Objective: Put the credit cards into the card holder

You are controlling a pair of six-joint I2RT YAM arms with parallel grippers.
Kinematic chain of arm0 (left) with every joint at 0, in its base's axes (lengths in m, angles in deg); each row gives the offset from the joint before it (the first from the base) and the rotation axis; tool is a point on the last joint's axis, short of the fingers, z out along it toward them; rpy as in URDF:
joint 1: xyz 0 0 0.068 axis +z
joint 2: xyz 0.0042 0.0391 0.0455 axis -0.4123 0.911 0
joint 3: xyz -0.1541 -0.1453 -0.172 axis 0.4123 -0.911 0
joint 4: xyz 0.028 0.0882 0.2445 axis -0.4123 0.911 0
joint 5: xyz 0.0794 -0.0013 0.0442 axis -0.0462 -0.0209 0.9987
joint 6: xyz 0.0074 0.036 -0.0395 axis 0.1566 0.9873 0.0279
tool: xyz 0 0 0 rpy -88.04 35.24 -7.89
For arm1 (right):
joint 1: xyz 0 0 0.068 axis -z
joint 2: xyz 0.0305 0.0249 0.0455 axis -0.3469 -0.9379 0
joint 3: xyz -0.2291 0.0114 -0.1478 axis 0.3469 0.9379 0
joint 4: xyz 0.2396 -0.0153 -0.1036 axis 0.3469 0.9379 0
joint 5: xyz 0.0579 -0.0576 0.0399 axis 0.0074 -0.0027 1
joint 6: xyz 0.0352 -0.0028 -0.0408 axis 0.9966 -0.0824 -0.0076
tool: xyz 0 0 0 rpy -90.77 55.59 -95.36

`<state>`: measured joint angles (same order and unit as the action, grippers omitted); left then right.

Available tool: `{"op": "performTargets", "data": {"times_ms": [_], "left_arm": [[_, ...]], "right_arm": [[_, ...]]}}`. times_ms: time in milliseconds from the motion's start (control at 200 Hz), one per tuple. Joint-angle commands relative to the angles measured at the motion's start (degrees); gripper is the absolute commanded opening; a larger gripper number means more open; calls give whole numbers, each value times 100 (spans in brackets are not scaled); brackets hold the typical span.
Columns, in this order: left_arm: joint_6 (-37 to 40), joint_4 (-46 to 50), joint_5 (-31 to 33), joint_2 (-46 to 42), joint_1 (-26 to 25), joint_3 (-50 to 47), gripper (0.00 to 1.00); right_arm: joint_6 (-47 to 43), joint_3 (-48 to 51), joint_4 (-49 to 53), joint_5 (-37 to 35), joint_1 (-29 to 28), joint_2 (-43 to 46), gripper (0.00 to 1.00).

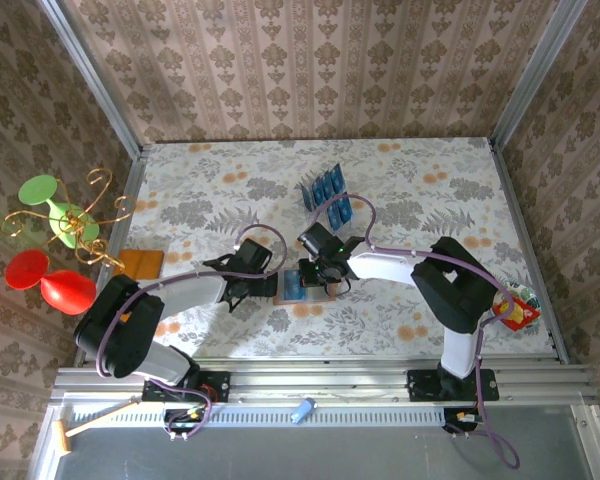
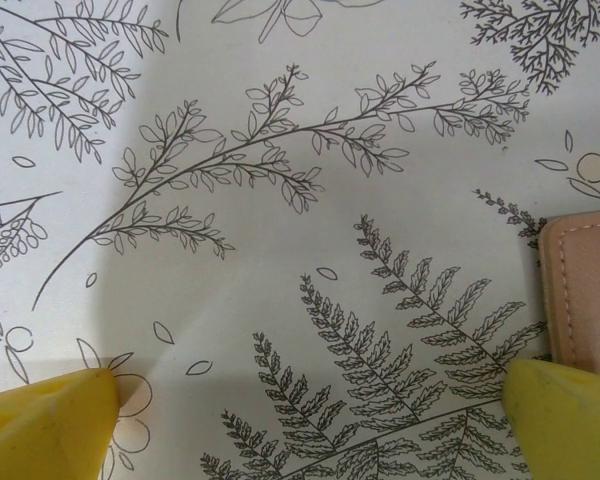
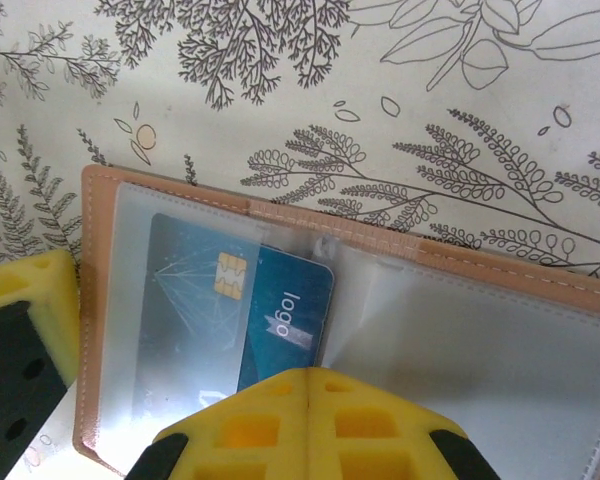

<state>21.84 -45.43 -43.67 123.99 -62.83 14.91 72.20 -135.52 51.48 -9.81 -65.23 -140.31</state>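
1. Centrally, near the table's (image 1: 430, 200) front edge, the card holder (image 3: 480, 340) lies spread open and flat on the floral cloth, between the two arms' wrists in the top view.
2. Its outer border is tan, pinkish-brown leather-look material with a line of pale stitching. Inside are clear, slightly milky plastic sleeves over a grey lining.
3. A blue credit card (image 3: 280, 300) sits tilted in the left sleeve. The half with the gold chip and pale fan-like lines is dulled by the plastic over it. The other half, printed with the word "logo", shows a stronger blue.
4. The right gripper (image 3: 305, 385) hangs over the holder's near side with its yellow fingers clenched together, a thin seam between them. The card's lower edge runs under those fingertips, and I cannot tell whether it is pinched or merely touched.
5. The left gripper (image 2: 310, 420) is spread wide and holds nothing. One of its fingers (image 2: 565, 415) is just beside the holder's stitched tan edge, with bare cloth between the two pads.
6. Farther back on the table, more blue credit cards (image 1: 325, 188) stand upright in a clear rack (image 1: 340, 210), well apart from the holder.
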Motion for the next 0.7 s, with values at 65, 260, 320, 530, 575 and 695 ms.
{"op": "performTargets", "data": {"times_ms": [65,260,320,530,575,695], "left_arm": [[-82,13,25,219,60,-25,100],[-81,-58,-26,285,64,-59,100],[-80,-79,-35,280,59,-76,100],[-99,-137,-77,247,52,-143,100],[-99,-149,-74,253,51,-149,100],[-107,-198,-98,259,43,-175,100]], "right_arm": [[39,4,55,-64,-79,-173,3],[74,-127,30,-11,-141,-280,3],[84,-172,30,4,-159,-305,3],[117,-260,30,39,-194,-349,3],[126,-270,22,52,-209,-341,3],[167,-300,-12,96,-217,-332,3]]}}
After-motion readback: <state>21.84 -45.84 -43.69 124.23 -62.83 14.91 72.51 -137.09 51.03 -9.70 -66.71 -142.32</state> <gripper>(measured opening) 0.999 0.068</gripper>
